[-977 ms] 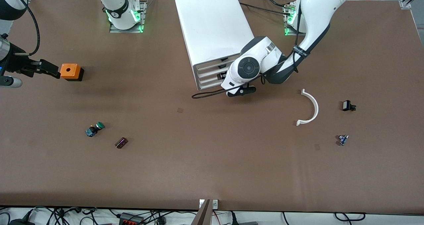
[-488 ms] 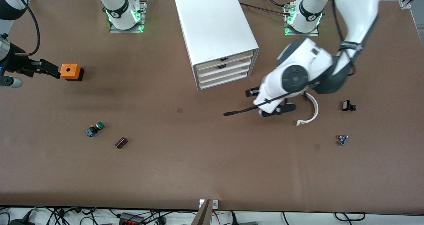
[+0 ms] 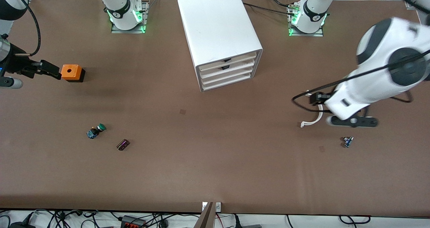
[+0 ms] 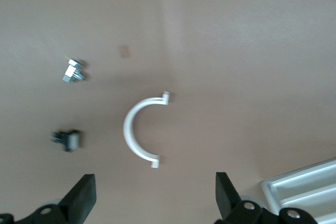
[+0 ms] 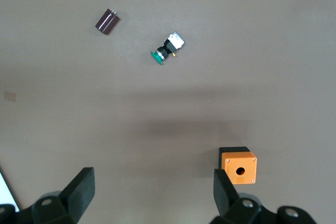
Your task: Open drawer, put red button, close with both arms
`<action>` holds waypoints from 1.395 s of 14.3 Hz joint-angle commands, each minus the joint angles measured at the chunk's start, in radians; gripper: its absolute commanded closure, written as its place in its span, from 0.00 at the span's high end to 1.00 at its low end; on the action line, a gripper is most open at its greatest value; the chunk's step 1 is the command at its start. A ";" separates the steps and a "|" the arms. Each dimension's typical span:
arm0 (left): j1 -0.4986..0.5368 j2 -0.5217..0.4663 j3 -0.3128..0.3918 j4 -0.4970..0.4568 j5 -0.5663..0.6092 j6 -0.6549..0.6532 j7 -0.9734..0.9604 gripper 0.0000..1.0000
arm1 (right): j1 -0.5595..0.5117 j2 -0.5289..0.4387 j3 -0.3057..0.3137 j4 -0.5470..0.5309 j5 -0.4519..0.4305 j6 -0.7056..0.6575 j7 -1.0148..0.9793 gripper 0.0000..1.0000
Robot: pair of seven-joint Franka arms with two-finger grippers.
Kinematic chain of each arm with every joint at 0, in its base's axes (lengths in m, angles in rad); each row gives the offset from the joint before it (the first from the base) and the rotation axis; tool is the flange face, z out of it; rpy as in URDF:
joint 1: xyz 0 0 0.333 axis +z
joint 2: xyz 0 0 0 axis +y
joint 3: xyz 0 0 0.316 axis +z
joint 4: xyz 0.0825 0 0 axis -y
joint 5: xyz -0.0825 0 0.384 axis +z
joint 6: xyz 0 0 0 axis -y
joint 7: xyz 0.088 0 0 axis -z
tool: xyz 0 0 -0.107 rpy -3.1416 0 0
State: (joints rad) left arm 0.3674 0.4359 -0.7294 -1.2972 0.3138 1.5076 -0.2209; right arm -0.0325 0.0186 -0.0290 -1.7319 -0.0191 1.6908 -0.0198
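Over at the left arm's end of the table, the left gripper (image 4: pixel 155 205) hung above the brown table (image 3: pixel 215 174) with its fingers spread wide, nothing between them. Under it lay a white curved clip (image 3: pixel 314 120), a small black part (image 4: pixel 67 140) just beside that, and a small bluish part (image 3: pixel 347 141) near them at roughly 5 o'clock from the clip. All of this sat around 4 o'clock from the white cabinet (image 3: pixel 218 26).

The drawer (image 3: pixel 235 65), second from top, was shut flush. Couldn't spot the red button in any view.

The right gripper (image 3: pixel 47 69) waited, also spread and empty, high at 9 o'clock from the orange box (image 3: pixel 72 72). A green button (image 3: pixel 96 130) and a dark cylinder (image 3: pixel 123 144) lay around 5 o'clock from that box.
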 commanded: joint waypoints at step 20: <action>-0.377 -0.499 0.752 -0.484 -0.334 0.269 0.382 1.00 | 0.002 -0.023 0.007 -0.020 -0.007 0.006 -0.011 1.00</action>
State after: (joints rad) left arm 0.0061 -0.0492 0.0117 -1.7563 -0.0183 1.7704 0.1765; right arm -0.0323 0.0183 -0.0272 -1.7330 -0.0194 1.6905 -0.0207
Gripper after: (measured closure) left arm 0.000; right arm 0.000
